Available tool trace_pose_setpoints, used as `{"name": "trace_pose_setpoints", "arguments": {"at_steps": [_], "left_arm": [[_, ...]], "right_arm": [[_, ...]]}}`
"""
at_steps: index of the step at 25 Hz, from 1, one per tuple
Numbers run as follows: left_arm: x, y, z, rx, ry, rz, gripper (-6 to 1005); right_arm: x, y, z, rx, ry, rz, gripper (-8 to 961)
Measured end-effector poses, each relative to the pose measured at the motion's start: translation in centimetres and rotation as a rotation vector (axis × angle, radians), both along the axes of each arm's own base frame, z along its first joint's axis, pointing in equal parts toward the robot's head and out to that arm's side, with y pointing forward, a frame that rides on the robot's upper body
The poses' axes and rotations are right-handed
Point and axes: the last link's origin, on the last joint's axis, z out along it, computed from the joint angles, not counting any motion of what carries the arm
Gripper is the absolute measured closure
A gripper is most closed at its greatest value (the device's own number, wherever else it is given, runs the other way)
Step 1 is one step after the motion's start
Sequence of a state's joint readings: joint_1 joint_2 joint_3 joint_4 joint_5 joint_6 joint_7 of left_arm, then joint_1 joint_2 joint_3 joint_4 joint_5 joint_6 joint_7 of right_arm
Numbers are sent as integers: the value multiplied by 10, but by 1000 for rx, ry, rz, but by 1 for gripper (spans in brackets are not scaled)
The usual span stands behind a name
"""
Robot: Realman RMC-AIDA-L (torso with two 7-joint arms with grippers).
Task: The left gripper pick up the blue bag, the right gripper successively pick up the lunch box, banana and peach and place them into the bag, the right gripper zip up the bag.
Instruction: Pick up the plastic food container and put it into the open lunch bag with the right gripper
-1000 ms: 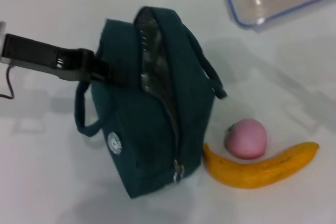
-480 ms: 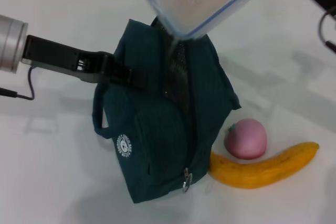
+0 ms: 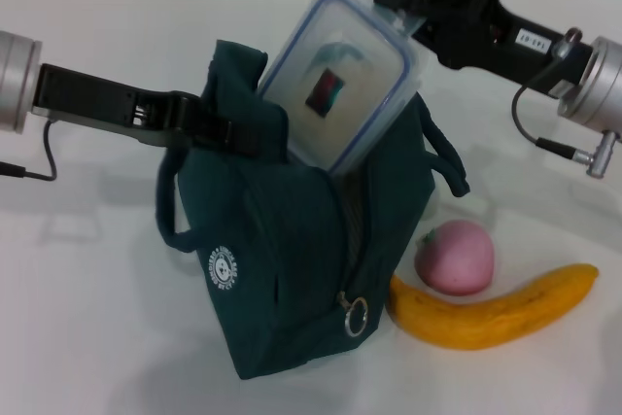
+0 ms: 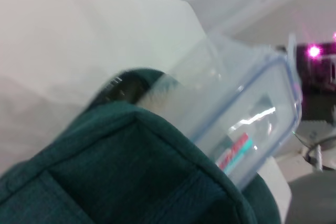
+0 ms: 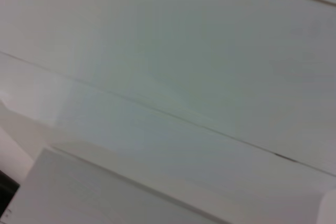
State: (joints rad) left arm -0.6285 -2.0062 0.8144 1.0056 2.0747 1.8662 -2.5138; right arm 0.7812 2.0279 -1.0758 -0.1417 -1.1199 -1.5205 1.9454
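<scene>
The dark teal-blue bag (image 3: 292, 259) stands upright at the table's middle in the head view, its top unzipped. From the left, my left gripper (image 3: 238, 133) is shut on the bag's upper edge, holding it up. A clear lunch box (image 3: 340, 80) with a blue rim is tilted and half sunk into the bag's mouth; it also shows in the left wrist view (image 4: 247, 124) above the bag fabric (image 4: 121, 182). My right gripper (image 3: 400, 2) is shut on the box's far end. To the bag's right, the pink peach (image 3: 455, 257) rests on the table behind the yellow banana (image 3: 496, 313).
A zip pull ring (image 3: 355, 316) hangs at the bag's lower front. One bag handle (image 3: 170, 211) loops out on the left, another (image 3: 447, 162) on the right. White table (image 3: 87, 337) surrounds everything. The right wrist view shows only a pale wall.
The right arm has carried the lunch box from the far right corner over the bag and down into its mouth. The left gripper has kept holding the bag.
</scene>
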Motion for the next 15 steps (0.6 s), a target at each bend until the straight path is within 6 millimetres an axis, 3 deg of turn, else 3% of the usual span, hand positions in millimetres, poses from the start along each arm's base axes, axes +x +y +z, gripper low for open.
{"name": "trace_pose_setpoints", "arguments": {"at_steps": [5,13,15], "left_arm": [[-3,2,3,20,8,1,962],[-1,3,2,22,8,-11,962],[-3,2,2,22,8,-9,962]], "right_arm": [[2,-1,-5,-13,-42,6,846],[-13,1,-3,-10,-45,85,826],[-14,3,-1,0,-45,86,751]]}}
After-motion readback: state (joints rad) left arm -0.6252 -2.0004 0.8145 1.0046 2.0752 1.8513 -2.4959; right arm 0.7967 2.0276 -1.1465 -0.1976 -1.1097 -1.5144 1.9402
